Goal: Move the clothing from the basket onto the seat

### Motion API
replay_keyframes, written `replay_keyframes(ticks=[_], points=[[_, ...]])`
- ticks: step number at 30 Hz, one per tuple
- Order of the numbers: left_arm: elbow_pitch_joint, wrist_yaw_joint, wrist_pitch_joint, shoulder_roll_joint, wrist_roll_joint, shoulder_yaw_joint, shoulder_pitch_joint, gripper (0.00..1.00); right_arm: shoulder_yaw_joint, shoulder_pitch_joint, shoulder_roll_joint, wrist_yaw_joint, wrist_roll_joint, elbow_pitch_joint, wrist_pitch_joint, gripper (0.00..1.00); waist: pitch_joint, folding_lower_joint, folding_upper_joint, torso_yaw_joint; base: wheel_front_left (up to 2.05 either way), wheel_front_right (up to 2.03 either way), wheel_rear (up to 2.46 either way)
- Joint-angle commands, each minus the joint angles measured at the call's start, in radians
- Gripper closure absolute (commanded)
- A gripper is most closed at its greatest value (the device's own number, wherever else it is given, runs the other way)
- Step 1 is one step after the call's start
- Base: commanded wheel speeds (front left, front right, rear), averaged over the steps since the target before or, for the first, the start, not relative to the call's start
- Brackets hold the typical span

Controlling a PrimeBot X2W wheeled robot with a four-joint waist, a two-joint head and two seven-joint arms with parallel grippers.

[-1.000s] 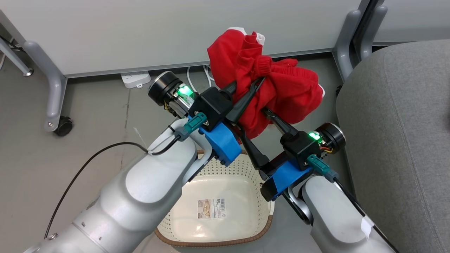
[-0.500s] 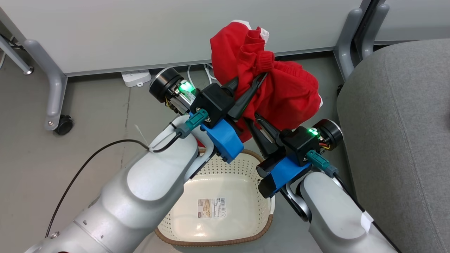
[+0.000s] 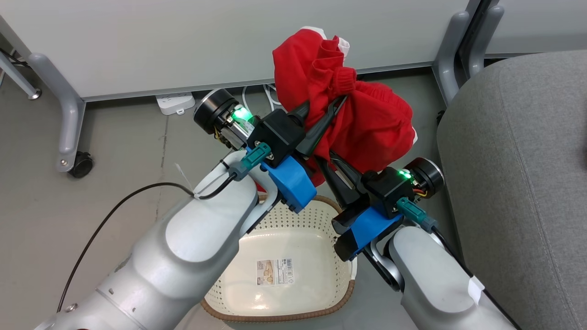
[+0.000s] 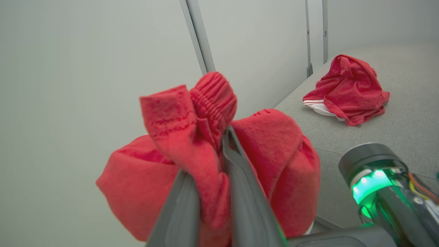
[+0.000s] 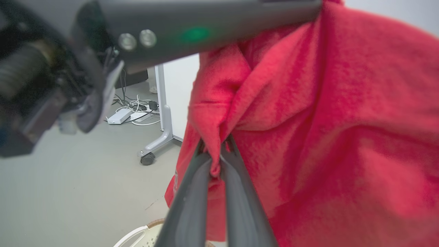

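A bunched red piece of clothing [image 3: 367,123] with white trim hangs in the air above the far end of the basket [image 3: 275,311]. My left gripper [image 3: 326,104] is shut on its upper folds; the left wrist view shows fabric pinched between the fingers [image 4: 240,178]. My right gripper [image 3: 324,159] is shut on a lower fold just under the left one, seen close up in the right wrist view [image 5: 216,154]. The cream basket holds nothing but its sticker. The grey seat [image 3: 518,183] lies to the right, and another red garment [image 4: 346,91] rests on it.
A white partition wall runs along the far side, with a power strip [image 3: 175,101] and cables at its foot. A grey desk leg with a caster [image 3: 75,165] stands at the left, and more grey legs [image 3: 451,50] stand near the seat's far corner.
My right gripper has gone from open to shut on a lower fold of the clothing. The bundle has stayed at about the same height.
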Motion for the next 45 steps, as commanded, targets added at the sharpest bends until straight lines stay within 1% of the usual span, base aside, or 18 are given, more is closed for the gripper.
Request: replay_keyframes(ticks=[1,12,13,14,32,40,45], points=[[0.002,-0.002,-0.005,0.0,0.005,0.005,0.008,1.0,0.004,-0.014,0.004,-0.001,0.002,0.004,0.0,1.0,0.0,0.0,0.0,0.0,0.0,0.0,0.0],[0.012,-0.009,-0.005,-0.003,0.009,0.013,0.015,1.0,0.013,-0.005,0.004,-0.001,0.008,0.009,0.0,1.0,-0.006,0.0,0.0,-0.002,0.0,0.0,0.0],[0.012,-0.008,-0.005,-0.004,0.01,0.015,0.016,0.63,0.014,-0.004,0.004,-0.001,0.008,0.009,0.0,1.0,-0.006,0.0,0.0,-0.002,0.0,0.0,0.0],[0.008,-0.005,-0.005,-0.004,0.015,0.017,0.016,0.0,0.016,-0.003,0.004,-0.001,0.008,0.01,0.0,1.0,-0.007,0.0,0.0,-0.003,0.0,0.0,0.0],[0.002,-0.01,-0.004,0.0,0.037,0.036,0.016,0.0,0.012,-0.021,0.003,-0.001,0.008,0.013,0.0,1.0,0.012,0.0,0.0,-0.017,0.0,0.0,0.0],[-0.001,-0.011,-0.004,0.012,0.045,0.043,0.011,0.0,-0.037,-0.031,0.003,-0.001,-0.009,0.009,0.0,1.0,0.038,0.0,0.0,-0.061,0.0,0.0,0.0],[-0.004,-0.014,-0.004,0.02,0.045,0.043,0.0,0.0,-0.086,-0.034,0.003,-0.001,-0.015,0.0,0.0,1.0,0.06,0.0,0.0,-0.106,0.0,0.0,0.0]])
